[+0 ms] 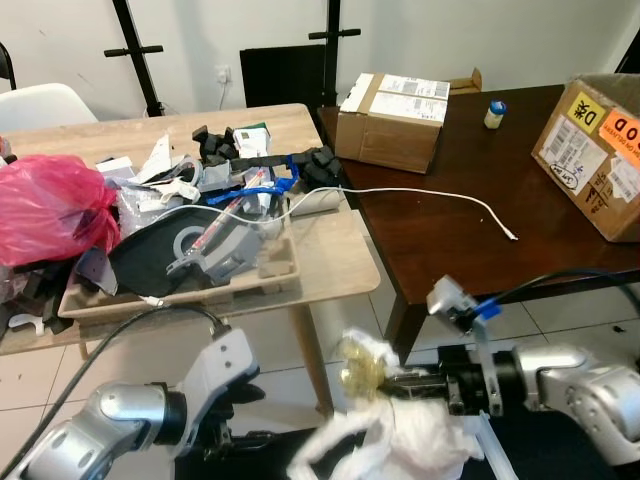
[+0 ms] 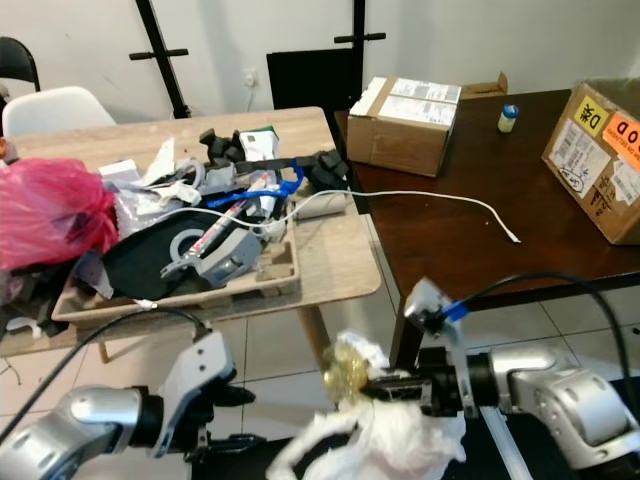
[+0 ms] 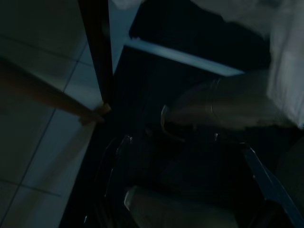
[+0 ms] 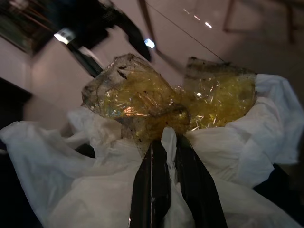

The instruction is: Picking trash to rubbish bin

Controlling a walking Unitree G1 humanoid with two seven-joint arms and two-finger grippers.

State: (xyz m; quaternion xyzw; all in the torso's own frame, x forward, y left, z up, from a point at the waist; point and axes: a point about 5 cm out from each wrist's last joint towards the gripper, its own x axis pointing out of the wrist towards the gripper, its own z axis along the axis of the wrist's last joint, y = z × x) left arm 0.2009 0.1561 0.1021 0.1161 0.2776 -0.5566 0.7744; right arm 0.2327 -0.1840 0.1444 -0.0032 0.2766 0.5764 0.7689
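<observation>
The right gripper (image 1: 392, 381) hangs low over the tiled floor (image 1: 560, 310), in front of the near corner of the dark table (image 1: 440, 235). Its two black fingers (image 4: 164, 190) are pressed nearly together and pinch a crumpled yellow wrapper (image 4: 161, 102), clear and glossy with dark specks, along with a fold of white plastic bag (image 4: 95, 190). The bag billows below and around the fingers, and the wrapper sits on top of it at the fingertips.

The left gripper (image 1: 225, 435) is lower still, down in front of the light wooden table (image 1: 330, 255). Its wrist view is very dark; a table leg (image 3: 97, 57), floor tiles and the rim of a dark rubbish bin (image 3: 142, 156) can be made out, but how far its fingers stand apart cannot be told.

On the light table a cardboard tray (image 1: 240, 285) along the front edge carries a heap of black and grey scraps. A pink bag (image 1: 50, 205) lies at the left edge. A white cable (image 1: 440, 195) runs from the heap across onto the dark table, where a cardboard box (image 1: 392, 120) stands near the back edge, a small bottle (image 1: 494, 113) to the right of it, and a larger box (image 1: 595, 150) at the right edge.
</observation>
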